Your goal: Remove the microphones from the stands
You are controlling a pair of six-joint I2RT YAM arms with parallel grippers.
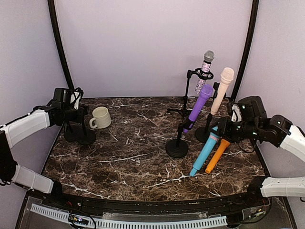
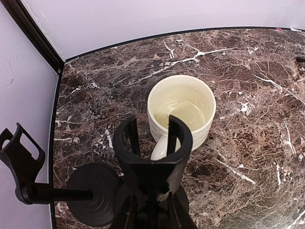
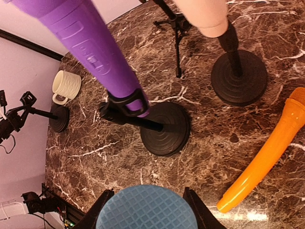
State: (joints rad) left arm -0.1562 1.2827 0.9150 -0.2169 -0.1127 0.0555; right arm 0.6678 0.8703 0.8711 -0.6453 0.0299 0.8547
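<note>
Blue microphone clenched in right gripper; slants lengthwise, grille up far-right, tail down near-left on marble table, just beside orange microphone. Cannot tell left gripper's grip.

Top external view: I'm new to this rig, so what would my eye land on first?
Bright microphones crowd the right: a purple microphone, pink microphone and glittery microphone slant up from black stands. In front, the right gripper clamps a blue microphone, beside an orange microphone lying on the table. A cream mug sits at the left.
</note>
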